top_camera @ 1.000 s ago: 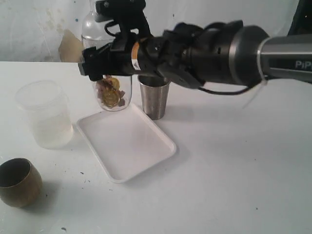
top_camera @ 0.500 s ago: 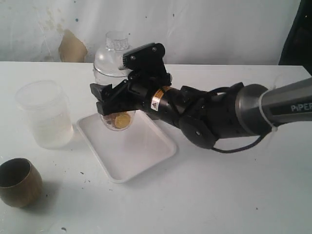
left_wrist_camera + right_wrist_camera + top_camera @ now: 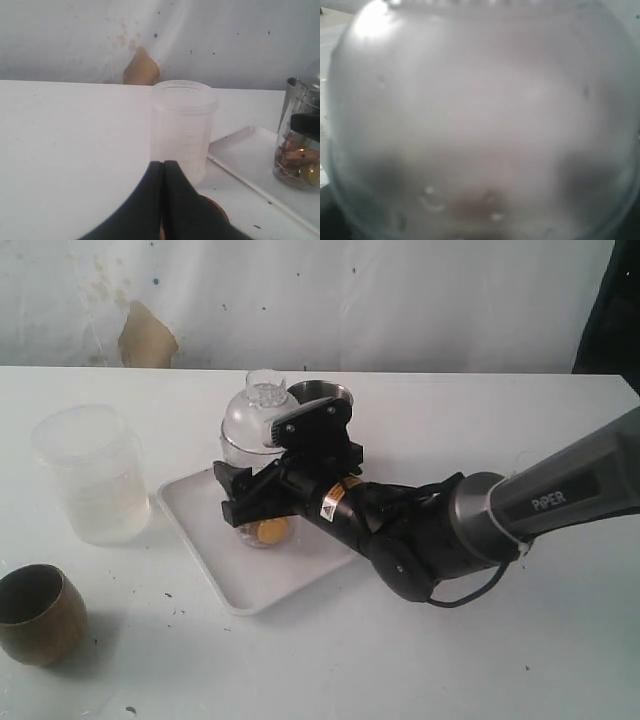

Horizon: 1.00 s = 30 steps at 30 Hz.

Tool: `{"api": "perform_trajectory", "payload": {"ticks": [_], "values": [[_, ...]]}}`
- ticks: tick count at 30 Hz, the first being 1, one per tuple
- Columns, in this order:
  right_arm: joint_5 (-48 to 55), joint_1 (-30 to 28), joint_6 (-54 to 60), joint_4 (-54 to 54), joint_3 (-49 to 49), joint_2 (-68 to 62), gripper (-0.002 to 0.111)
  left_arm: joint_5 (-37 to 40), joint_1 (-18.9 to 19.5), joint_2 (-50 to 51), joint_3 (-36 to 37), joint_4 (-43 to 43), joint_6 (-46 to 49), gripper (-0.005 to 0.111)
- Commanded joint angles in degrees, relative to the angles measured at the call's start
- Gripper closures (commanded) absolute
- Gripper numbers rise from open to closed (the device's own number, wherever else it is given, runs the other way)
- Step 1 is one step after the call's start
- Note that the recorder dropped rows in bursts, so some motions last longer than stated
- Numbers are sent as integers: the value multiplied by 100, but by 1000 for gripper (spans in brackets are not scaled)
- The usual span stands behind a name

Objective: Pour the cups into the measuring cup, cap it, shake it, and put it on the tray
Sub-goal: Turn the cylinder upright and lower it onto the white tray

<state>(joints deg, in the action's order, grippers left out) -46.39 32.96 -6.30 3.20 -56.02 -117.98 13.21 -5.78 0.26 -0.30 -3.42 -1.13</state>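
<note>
The measuring cup (image 3: 262, 530), clear with gold and brown pieces at its bottom, stands upright over the white tray (image 3: 200, 530); its base is at the tray's surface, and contact cannot be judged. A clear domed cap (image 3: 256, 420) tops it. My right gripper (image 3: 254, 502) is holding its body, fingers wide apart. In the right wrist view the blurred cap (image 3: 480, 120) fills everything. The steel tumbler (image 3: 320, 393) stands behind the right arm. The brass cup (image 3: 38, 612) sits at the near left. My left gripper (image 3: 163, 166) is shut and empty, seen only in its wrist view; there the measuring cup (image 3: 295, 162) stands over the tray (image 3: 245, 155).
A frosted plastic jar (image 3: 90, 475) stands left of the tray, directly ahead of the left gripper as the jar (image 3: 182, 127). The right arm (image 3: 440, 530) lies low across the tray's right side. A wall runs behind the table.
The right gripper has come down with the capped measuring cup, from high over the tray's far edge to the tray's surface. The steel tumbler, hidden half a second ago, shows its rim again.
</note>
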Motion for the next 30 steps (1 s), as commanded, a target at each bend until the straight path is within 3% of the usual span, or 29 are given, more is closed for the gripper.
{"api": "perform_trajectory", "payload": {"ticks": [1,6,9,14,19,23,30], "values": [[-309,-33,55,218,7,-106,108,9,-20,-26,30,3,-4,107],[-323,-33,55,508,7,-106,95,9,-20,-26,30,3,-4,107],[-325,-33,77,598,7,-106,77,9,-20,-26,30,3,-4,107],[-334,-33,101,939,7,-80,37,9,-20,-26,30,3,-4,107],[-334,-33,82,1066,7,-41,15,9,-20,-26,30,3,-4,107],[-127,-33,-7,1066,7,-5,7,9,-20,-26,30,3,-4,107],[623,-33,-7,1066,7,361,7,9,-20,-26,30,3,-4,107]]}}
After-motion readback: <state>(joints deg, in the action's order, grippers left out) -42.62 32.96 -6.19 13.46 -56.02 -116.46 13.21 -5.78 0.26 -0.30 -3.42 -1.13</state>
